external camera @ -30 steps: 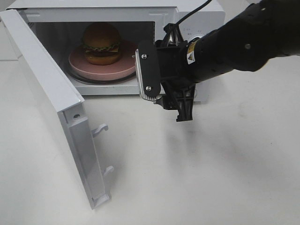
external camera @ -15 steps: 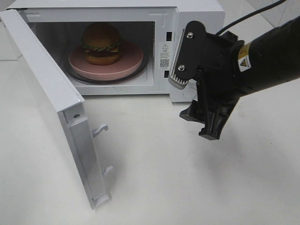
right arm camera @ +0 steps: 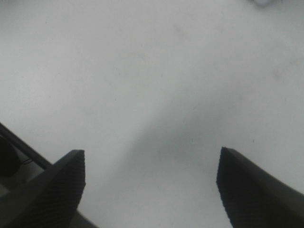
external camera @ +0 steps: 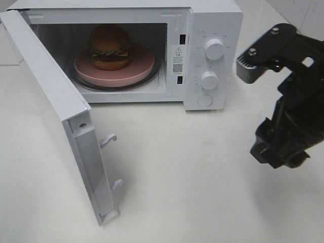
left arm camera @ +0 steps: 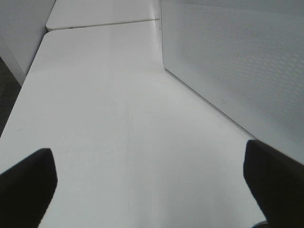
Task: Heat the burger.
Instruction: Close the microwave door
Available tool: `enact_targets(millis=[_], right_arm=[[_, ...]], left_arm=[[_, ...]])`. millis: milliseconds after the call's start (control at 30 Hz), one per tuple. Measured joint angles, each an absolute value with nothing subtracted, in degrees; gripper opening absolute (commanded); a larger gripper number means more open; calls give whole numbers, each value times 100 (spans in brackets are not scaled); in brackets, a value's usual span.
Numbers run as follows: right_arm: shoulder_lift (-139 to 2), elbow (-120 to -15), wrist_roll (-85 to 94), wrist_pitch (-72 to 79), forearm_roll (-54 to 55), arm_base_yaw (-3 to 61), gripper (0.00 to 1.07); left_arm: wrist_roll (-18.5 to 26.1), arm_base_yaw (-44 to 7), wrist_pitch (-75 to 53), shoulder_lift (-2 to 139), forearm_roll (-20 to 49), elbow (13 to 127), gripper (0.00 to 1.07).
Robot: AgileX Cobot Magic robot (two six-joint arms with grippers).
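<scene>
- golden-bun burger (external camera: 109,46) on pink round plate (external camera: 137,71) in white microwave (external camera: 212,15) w/ door (external camera: 45,96) open.
- right gripper (right arm camera: 149,185), right of microwave: jaws apart, empty.
- left gripper (left arm camera: 149,187): wide apart, empty.

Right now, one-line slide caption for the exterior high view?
Burger on pink plate inside the microwave, door wide open; right gripper open and empty, off to the microwave's right.

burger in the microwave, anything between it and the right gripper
Nothing visible does. The burger sits on the pink plate inside the microwave, with the door swung open on the left and the opening unblocked. The right gripper hangs open and empty above the white table, to the right of the control knobs.
</scene>
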State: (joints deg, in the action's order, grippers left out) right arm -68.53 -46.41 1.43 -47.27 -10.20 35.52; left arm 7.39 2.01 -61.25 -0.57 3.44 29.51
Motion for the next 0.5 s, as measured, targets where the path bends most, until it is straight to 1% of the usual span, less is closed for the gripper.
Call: enact_targets(millis=[33,133,233,500], right_arm=[[-6623,-4641,-115,-5122,-1014,3552,76],[-6509,-4641,-206,-5317,-1014,3552,76],[-5930,-4641,-401,-5987,-1014,3552,76],[-4807,-4607,-447,-6440,-1003,3552,76]], left_arm=[[739,201,-6125,-57,344,2951,100],[739,201,-6125,-57,344,2951,100],[739,201,-6125,-57,344,2951,100],[739,201,-6125,-57,344,2951,100]])
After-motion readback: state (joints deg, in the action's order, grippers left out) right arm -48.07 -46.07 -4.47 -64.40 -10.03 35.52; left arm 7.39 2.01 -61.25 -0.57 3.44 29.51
